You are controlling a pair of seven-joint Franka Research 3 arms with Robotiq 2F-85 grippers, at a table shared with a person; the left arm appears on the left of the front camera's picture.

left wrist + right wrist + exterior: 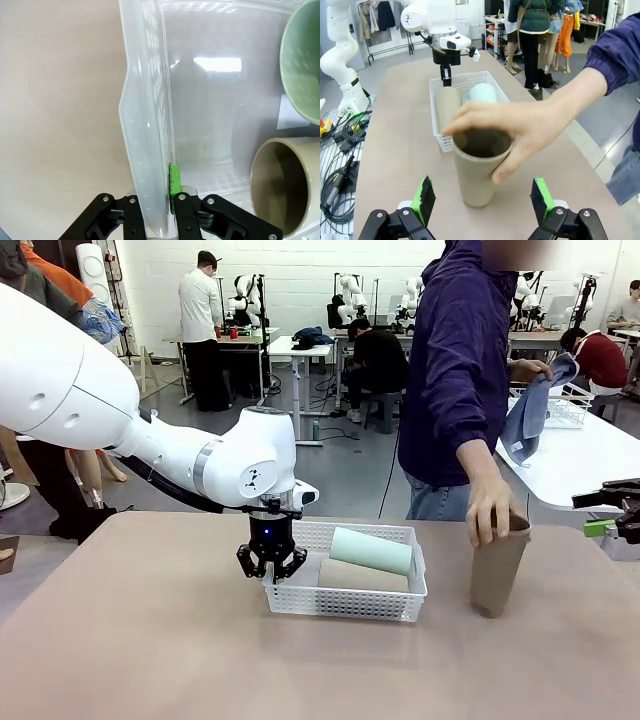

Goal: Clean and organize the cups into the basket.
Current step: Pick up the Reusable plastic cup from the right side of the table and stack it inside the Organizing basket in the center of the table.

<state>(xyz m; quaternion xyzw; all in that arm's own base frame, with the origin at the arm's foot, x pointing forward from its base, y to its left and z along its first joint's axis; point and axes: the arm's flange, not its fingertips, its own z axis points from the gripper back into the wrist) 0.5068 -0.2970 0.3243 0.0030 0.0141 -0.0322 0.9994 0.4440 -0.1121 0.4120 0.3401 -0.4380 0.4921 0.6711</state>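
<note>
While the left fingers clench the basket wall, the right fingers stand released before a brown cup that a person's hand holds upright on the bench.

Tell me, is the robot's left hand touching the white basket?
Touching. The left wrist view shows the left hand shut on the basket wall, its green pad flat against the inner face.

Bright, flat overhead light, so shadows stay soft, just a faint one on the bench under the basket. In the left wrist view the basket floor catches a white glare patch and its near wall goes blurry. The right wrist view bends toward its edges, away from the basket.
</note>
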